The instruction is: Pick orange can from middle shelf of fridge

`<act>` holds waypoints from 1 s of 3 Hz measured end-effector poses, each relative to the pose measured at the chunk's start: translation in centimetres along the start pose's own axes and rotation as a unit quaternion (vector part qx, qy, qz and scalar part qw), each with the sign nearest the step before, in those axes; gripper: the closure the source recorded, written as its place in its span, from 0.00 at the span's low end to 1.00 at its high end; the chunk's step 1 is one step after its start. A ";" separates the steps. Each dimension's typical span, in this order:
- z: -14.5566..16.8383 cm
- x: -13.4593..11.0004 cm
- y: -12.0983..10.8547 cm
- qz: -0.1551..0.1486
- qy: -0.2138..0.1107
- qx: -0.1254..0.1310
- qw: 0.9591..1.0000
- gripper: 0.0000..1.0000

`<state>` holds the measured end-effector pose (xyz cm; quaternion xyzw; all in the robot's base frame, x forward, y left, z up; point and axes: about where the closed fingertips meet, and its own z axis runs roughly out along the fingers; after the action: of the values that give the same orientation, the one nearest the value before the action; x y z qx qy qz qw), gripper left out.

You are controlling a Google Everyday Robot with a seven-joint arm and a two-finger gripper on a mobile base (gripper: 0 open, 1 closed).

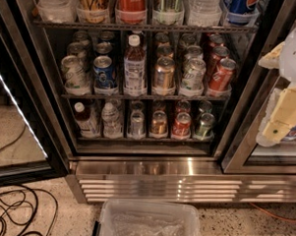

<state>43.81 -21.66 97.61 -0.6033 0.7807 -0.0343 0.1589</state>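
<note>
The fridge point(151, 167) stands in front of me with its left glass door swung open. On the middle shelf point(139, 96) the front row holds a silver-green can, a blue can, a white-capped brown bottle point(134, 65), the orange can point(164, 74), a silver can and a red can. The orange can stands upright just right of the bottle, with more cans behind it. My gripper point(265, 98) is at the right edge of the view, in front of the fridge's right door frame. It is well to the right of the orange can, open and empty.
A clear plastic bin point(148, 223) sits on the floor below the ribbed base grille. Black cables point(11, 212) lie on the floor at the left by the open door point(20, 124). The shelves above and below hold more cans and bottles.
</note>
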 end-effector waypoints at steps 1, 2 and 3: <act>0.1 -0.2 0.1 0.000 -0.007 0.004 1.000 0.00; 1.8 -0.5 0.7 0.007 -0.037 0.018 0.999 0.00; 6.1 -0.5 2.3 0.026 -0.107 0.012 0.994 0.00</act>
<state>43.53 -19.71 91.38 -0.5814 0.7738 0.0249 0.2501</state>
